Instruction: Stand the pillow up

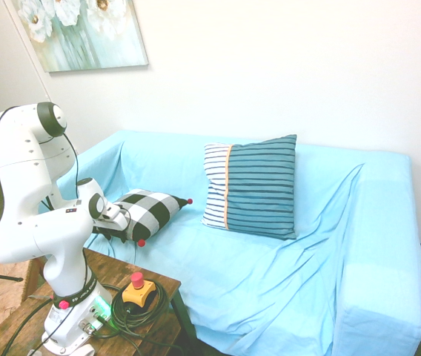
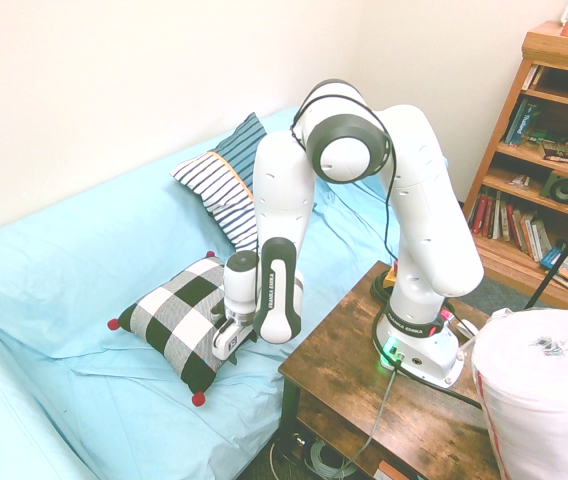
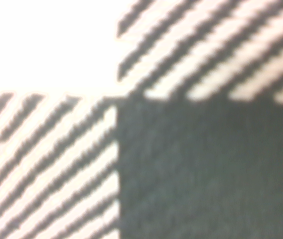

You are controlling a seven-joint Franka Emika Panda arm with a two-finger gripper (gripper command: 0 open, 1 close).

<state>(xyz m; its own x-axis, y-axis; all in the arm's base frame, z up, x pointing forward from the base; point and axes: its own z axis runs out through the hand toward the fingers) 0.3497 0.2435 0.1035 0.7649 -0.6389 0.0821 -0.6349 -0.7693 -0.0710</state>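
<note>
Open seat: bare sofa [image 1: 284,282] cover lies between checked pillow [image 1: 150,210] and far armrest.
Behind: striped pillow [image 1: 253,185] leans on the backrest, near the checked one.
Front edge: wooden table [image 2: 384,400] stands just beside the sofa.

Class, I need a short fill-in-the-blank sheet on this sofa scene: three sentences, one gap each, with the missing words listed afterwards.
1. The checked pillow has small pom-poms at its corners, and their colour is ____.
2. The striped pillow stands upright against the back of the ____.
3. The gripper is at the edge of the ____ pillow.

Missing words: red; sofa; checked
</note>
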